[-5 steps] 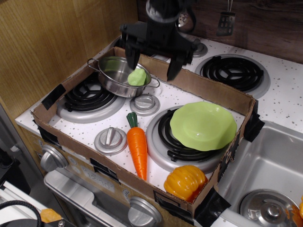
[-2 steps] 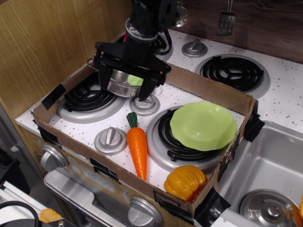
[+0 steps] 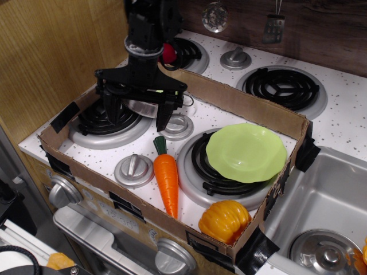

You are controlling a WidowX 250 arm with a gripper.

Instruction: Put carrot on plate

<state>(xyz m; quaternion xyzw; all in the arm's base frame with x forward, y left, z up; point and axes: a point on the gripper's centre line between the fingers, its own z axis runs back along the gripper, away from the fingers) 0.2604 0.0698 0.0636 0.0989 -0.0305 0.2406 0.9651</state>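
Note:
The orange carrot (image 3: 167, 179) with a dark green stem lies on the speckled stove top between a knob and the front right burner, stem pointing away from me. The lime-green plate (image 3: 246, 152) rests tilted on the front right burner. My gripper (image 3: 137, 113) hangs open and empty, fingers spread wide, above the front left burner and the steel pot (image 3: 144, 106), just behind and left of the carrot's stem. The pot is mostly hidden behind the gripper.
A low cardboard wall (image 3: 241, 104) rings the stove area. An orange-yellow pumpkin (image 3: 223, 220) sits in the front right corner. Silver knobs (image 3: 133, 169) stand between the burners. A sink (image 3: 327, 212) lies to the right.
The gripper has moved left, forward and lower, from behind the pot to over it, now covering the pot and its green lump. The carrot and plate have not moved.

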